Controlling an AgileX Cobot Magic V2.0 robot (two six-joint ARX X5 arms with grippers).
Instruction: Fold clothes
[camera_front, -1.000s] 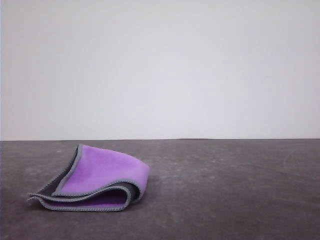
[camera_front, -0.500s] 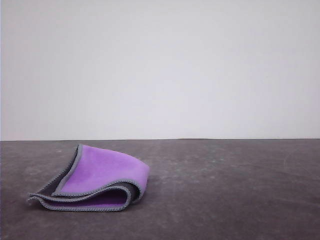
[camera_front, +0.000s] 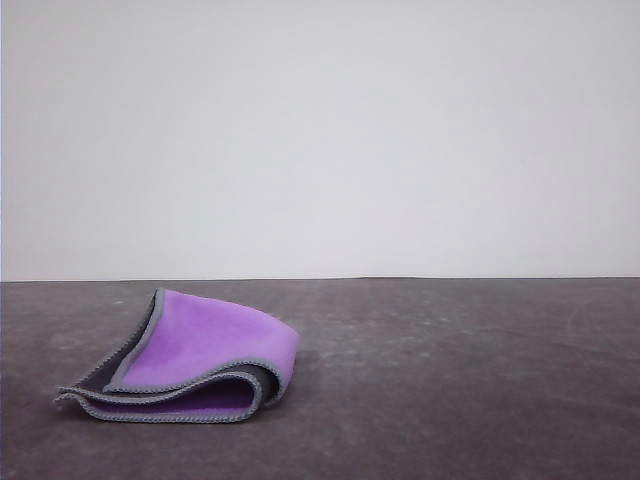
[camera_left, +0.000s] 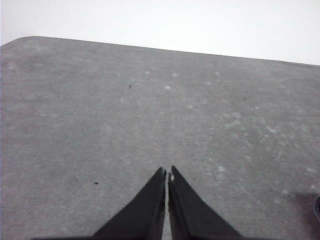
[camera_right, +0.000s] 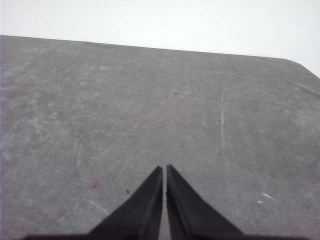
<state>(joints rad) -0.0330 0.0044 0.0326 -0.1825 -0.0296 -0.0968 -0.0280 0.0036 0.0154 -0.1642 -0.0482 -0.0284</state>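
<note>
The left gripper (camera_left: 167, 176) was closed on nothing, its fingertips meeting over bare table (camera_left: 100, 110). The right gripper (camera_right: 164, 172) was likewise pressed shut and empty above grey tabletop.

The cloth (camera_front: 190, 360) lay on the table's left side in the front view, folded over with purple face up and loose layers bulging open at the near edge. It looked light, soft and limp, likely to sag and drag when lifted; the stitched edging (camera_front: 165, 388) at a near corner seemed the firmest place to pinch, taking only the top layer.

How many layers lay stacked was hard to tell, and the cloth's far side and underside were hidden.
</note>
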